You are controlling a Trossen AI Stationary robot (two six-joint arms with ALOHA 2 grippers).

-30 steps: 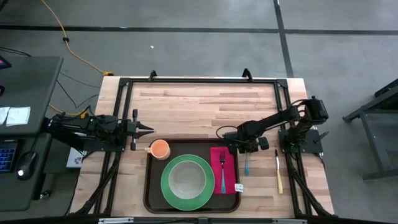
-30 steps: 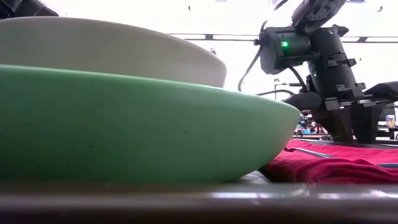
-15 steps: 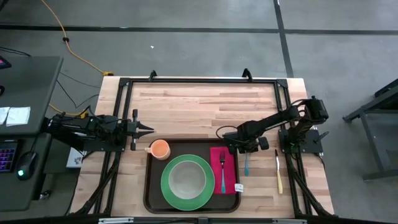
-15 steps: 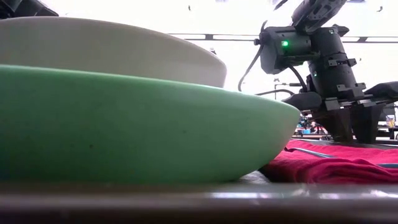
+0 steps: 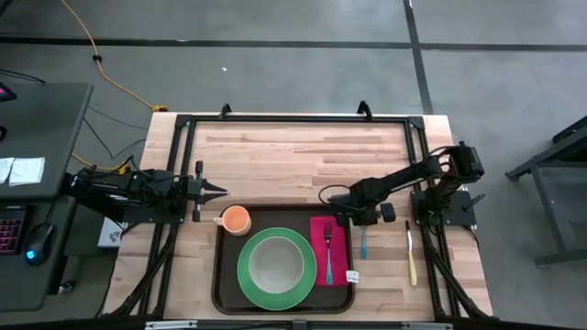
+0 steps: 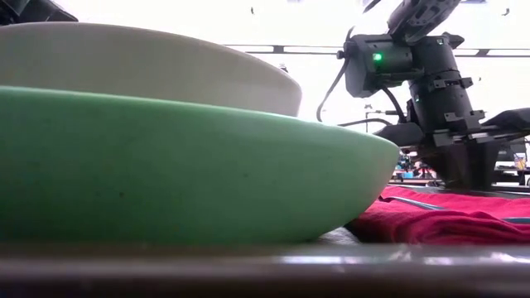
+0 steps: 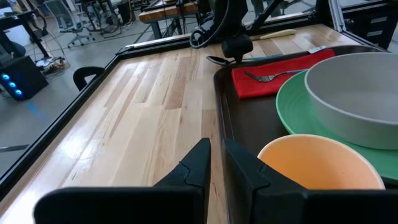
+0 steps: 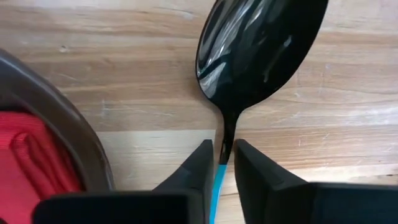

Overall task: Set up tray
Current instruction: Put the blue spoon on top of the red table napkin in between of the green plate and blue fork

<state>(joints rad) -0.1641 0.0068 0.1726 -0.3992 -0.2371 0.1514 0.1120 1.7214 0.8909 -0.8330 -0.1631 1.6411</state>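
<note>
The dark brown tray [image 5: 217, 275] lies at the table's near middle. It carries a green plate [image 5: 248, 275] with a white bowl [image 5: 277, 261] in it, an orange cup [image 5: 237, 220], and a red napkin [image 5: 323, 240] with a fork [image 5: 328, 257] on top. Just right of the tray, a spoon [image 5: 363, 243] with a dark bowl [image 8: 258, 43] and a blue handle lies flat on the wood. My right gripper [image 5: 363, 220] stands over it, still closing on it. My left gripper [image 5: 220, 190] waits slightly open by the tray's far left corner, holding nothing. My right gripper is closing on the spoon's thin neck [image 8: 227, 140] between its two fingers, where the dark stem meets the blue handle. The fingers come from above, pointing down, one on each side, lying across the spoon. The spoon lies flat on the table, its bowl toward the far edge.
A knife [image 5: 410, 252] with a pale handle lies on the wood right of the spoon, near the right arm's base. The tray's raised rim [image 8: 74, 124] runs close beside the spoon. Bare wood stretches across the far half of the table [image 5: 303, 151].
My right gripper has nearly shut: in the low view its two fingers stood apart and now stand close together. It has kept its place over the spoon, which still lies on the table.
</note>
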